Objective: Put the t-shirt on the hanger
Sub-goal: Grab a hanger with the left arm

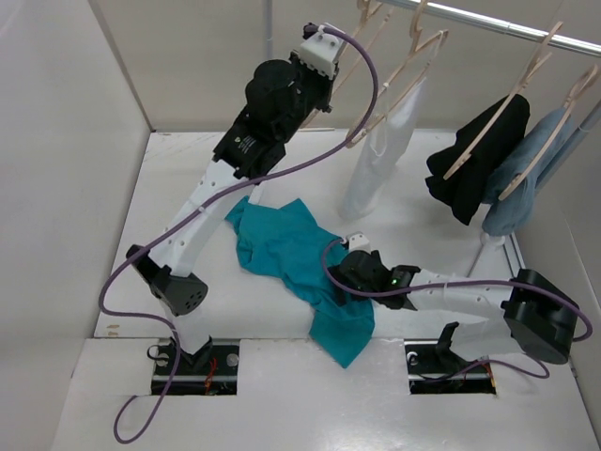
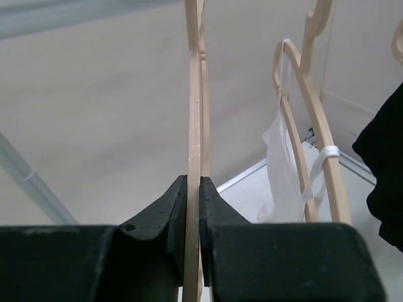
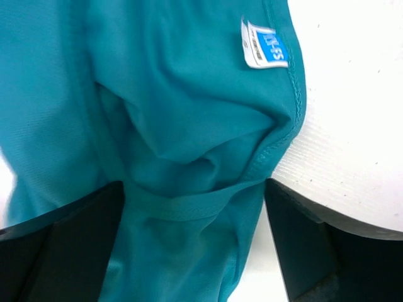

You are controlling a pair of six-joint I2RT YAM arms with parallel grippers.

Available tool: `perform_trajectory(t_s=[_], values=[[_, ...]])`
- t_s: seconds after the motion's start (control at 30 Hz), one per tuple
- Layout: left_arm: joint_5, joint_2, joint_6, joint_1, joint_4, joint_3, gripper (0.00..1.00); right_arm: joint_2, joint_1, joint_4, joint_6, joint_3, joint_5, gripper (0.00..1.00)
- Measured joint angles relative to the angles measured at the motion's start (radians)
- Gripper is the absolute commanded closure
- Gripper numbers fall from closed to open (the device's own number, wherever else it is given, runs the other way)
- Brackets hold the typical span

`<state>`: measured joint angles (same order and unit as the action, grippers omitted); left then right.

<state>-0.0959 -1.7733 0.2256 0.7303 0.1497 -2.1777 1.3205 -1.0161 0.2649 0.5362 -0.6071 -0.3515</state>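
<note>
The teal t-shirt (image 1: 282,249) lies crumpled on the white table in front of the arms. My right gripper (image 1: 349,272) is low over it and open, its jaws standing wide on either side of a bunched fold of the t-shirt (image 3: 176,113) near the collar seam and white-blue label (image 3: 264,44). My left gripper (image 1: 329,52) is raised high at the back by the rail. It is shut on the thin edge of the pale beige hanger (image 2: 194,94), which runs straight up between its black fingers (image 2: 217,201). From above the hanger (image 1: 376,28) shows only partly beside the wrist.
A rail (image 1: 507,23) crosses the back right, carrying hangers with a white garment (image 1: 380,160), a black garment (image 1: 474,160) and a grey-blue garment (image 1: 526,178). The white garment's hanger (image 2: 302,126) hangs just right of the held one. Purple cables loop over the table. Walls enclose left and back.
</note>
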Motion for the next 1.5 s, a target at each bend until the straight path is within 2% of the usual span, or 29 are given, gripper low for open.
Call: perform_trajectory(t_s=[0.2, 0.77, 1.07, 1.27, 1.5], values=[[-0.029, 0.090, 0.010, 0.000, 0.014, 0.028, 1.00, -0.066, 0.000, 0.030, -0.046, -0.058, 0.008, 0.01], [-0.144, 0.391, 0.001, 0.000, 0.070, 0.420, 1.00, -0.164, -0.016, 0.232, -0.155, -0.245, -0.045, 0.01], [-0.224, 0.703, -0.008, 0.016, 0.160, 0.824, 1.00, -0.239, -0.079, 0.336, -0.080, -0.440, -0.045, 0.01], [-0.235, 0.883, -0.040, 0.037, 0.240, 1.061, 1.00, -0.251, -0.110, 0.272, 0.006, -0.537, -0.056, 0.01], [-0.248, 0.918, -0.052, 0.037, 0.262, 1.129, 1.00, -0.111, -0.111, 0.099, 0.144, -0.604, -0.032, 0.01]])
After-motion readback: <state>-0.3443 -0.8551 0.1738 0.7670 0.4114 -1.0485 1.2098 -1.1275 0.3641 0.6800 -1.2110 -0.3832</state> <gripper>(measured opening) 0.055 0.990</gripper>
